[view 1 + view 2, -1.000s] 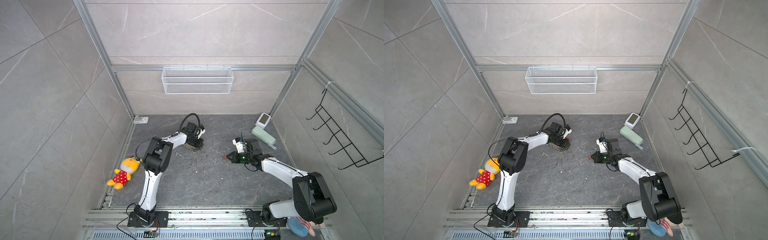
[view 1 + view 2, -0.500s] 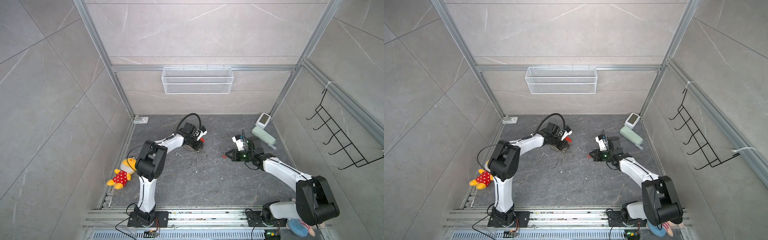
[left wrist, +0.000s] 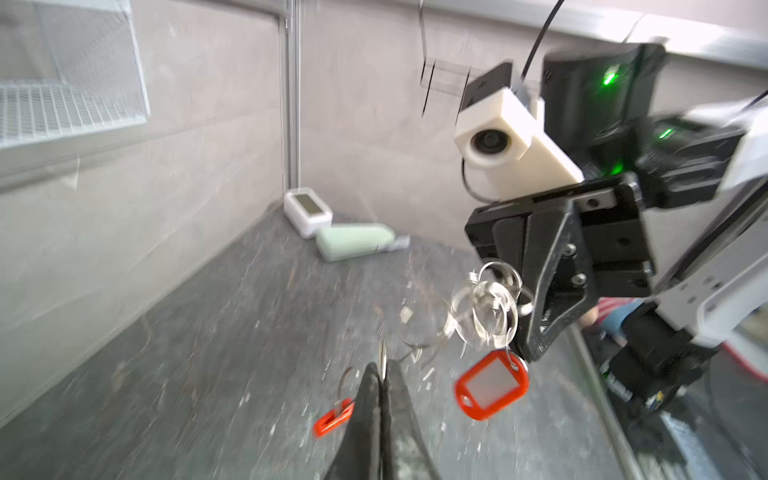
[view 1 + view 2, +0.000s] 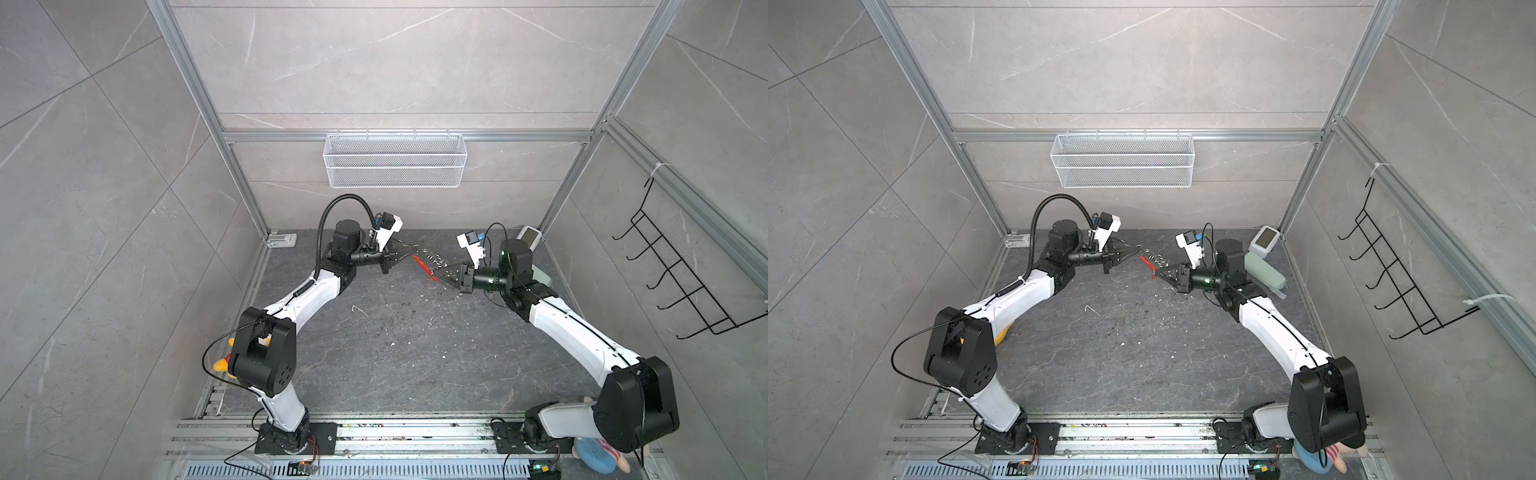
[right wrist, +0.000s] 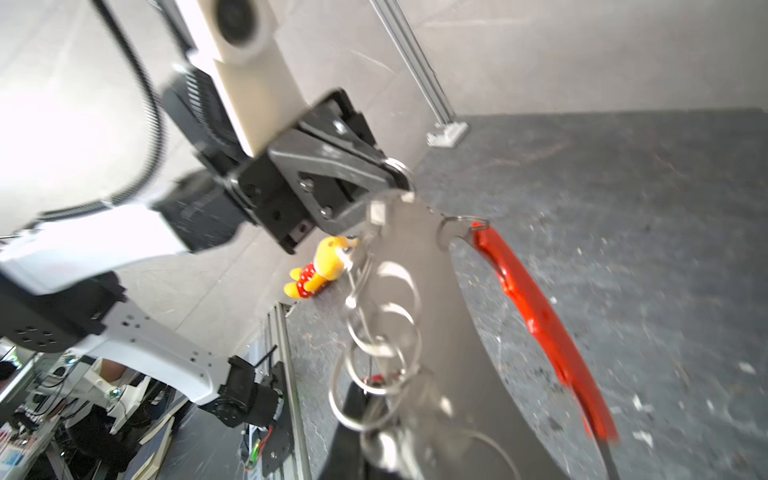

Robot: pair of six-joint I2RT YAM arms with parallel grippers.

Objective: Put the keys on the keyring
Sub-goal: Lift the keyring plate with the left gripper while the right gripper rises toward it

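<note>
Upper middle in both top views, left jaws and right jaws each pinch shut on the grey, silver-looped keyring hoop [image 4: 433, 260], holding it stretched, probably for threading. Small red plastic-tagged keys [image 3: 492, 384] dangle beside the right jaws.

Both top views were bright, evenly lit and sharp, with faint soft shadows and wide-angle stretch at the edges. Both wrist views were smeared by blur. In the right wrist view, glare bleached the wall [image 5: 37, 104] and the keyring [image 5: 440, 332] near the lens was out of focus.
</note>
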